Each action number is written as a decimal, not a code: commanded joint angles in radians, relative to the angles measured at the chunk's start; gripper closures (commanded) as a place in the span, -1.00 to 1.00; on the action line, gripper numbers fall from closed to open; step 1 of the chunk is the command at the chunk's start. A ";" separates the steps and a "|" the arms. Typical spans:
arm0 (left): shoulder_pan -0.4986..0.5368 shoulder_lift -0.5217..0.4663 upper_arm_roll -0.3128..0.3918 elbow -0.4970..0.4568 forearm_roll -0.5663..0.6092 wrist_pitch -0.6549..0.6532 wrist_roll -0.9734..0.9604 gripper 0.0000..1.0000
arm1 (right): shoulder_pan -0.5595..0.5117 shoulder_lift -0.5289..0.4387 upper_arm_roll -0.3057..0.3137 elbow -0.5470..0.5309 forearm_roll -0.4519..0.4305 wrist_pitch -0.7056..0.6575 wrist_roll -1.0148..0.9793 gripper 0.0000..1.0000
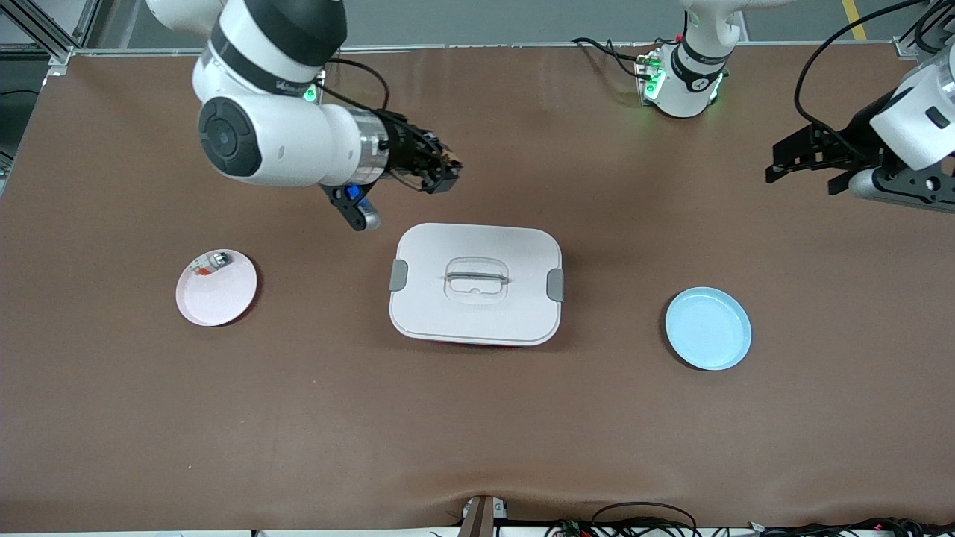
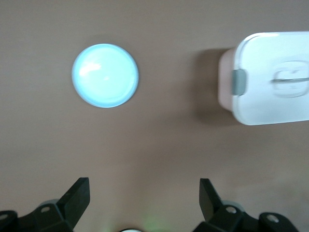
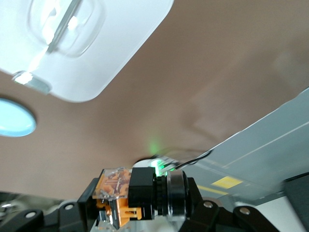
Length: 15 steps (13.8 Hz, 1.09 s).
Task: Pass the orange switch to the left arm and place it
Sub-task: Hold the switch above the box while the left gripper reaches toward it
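Over the table near the right arm's base, up in the air, the right gripper (image 1: 440, 170) is clamped on the orange switch (image 3: 129, 193). From the front camera the part is only a small orange-and-dark speck at the fingertips; the right wrist view shows it properly — a black blocky body with an orange band and a clear top, pinched between the black fingers (image 3: 84, 205). That same wrist view also catches a corner of the box (image 3: 120, 53) and a sliver of the light-blue plate (image 3: 14, 118).

The box (image 1: 476, 283), white with grey side latches and a recessed handle, sits lid-on at the middle of the table, nearer to the front camera than the spot under the right gripper. Its pinkish base side shows in the left wrist view.

The left gripper (image 1: 809, 164) hangs over the left arm's end of the table, fingers spread wide with nothing between them — plainest in the left wrist view, where both fingertips (image 2: 77, 193) frame bare table. The light-blue plate (image 2: 105, 75) and one end of the box (image 2: 268, 79) lie in that view too.

A pink plate (image 1: 216, 288) rests toward the right arm's end, holding a small clear-and-grey part (image 1: 211, 262) at its rim; no wrist camera sees it.
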 commanded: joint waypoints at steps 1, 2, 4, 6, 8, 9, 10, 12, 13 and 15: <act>-0.003 -0.094 -0.018 -0.156 -0.085 0.138 0.016 -1.00 | 0.042 0.020 -0.011 0.027 0.071 0.100 0.100 0.03; -0.003 -0.093 -0.051 -0.156 -0.090 0.157 0.008 -0.98 | 0.054 0.023 -0.011 0.027 0.076 0.137 0.128 0.03; -0.006 -0.085 -0.086 -0.155 -0.132 0.193 -0.007 -0.81 | 0.073 0.026 -0.011 0.027 0.079 0.220 0.174 0.03; -0.004 -0.072 -0.119 -0.159 -0.189 0.255 -0.044 -0.82 | 0.097 0.032 -0.011 0.025 0.109 0.295 0.214 0.02; -0.006 -0.061 -0.146 -0.165 -0.254 0.304 -0.067 -0.82 | 0.125 0.055 -0.011 0.025 0.113 0.338 0.254 0.01; -0.004 -0.061 -0.160 -0.178 -0.280 0.321 -0.075 -0.82 | 0.134 0.063 -0.011 0.025 0.113 0.377 0.274 0.01; -0.004 -0.065 -0.162 -0.178 -0.292 0.321 -0.075 -0.82 | 0.142 0.066 -0.011 0.025 0.116 0.406 0.285 0.01; -0.006 -0.062 -0.186 -0.178 -0.298 0.336 -0.075 -0.82 | 0.157 0.081 -0.011 0.025 0.116 0.437 0.306 0.01; -0.006 -0.059 -0.200 -0.181 -0.320 0.367 -0.075 -0.82 | 0.163 0.084 -0.011 0.025 0.117 0.461 0.311 0.01; -0.006 -0.058 -0.225 -0.195 -0.372 0.411 -0.076 -0.82 | 0.174 0.095 -0.011 0.025 0.146 0.507 0.373 -0.03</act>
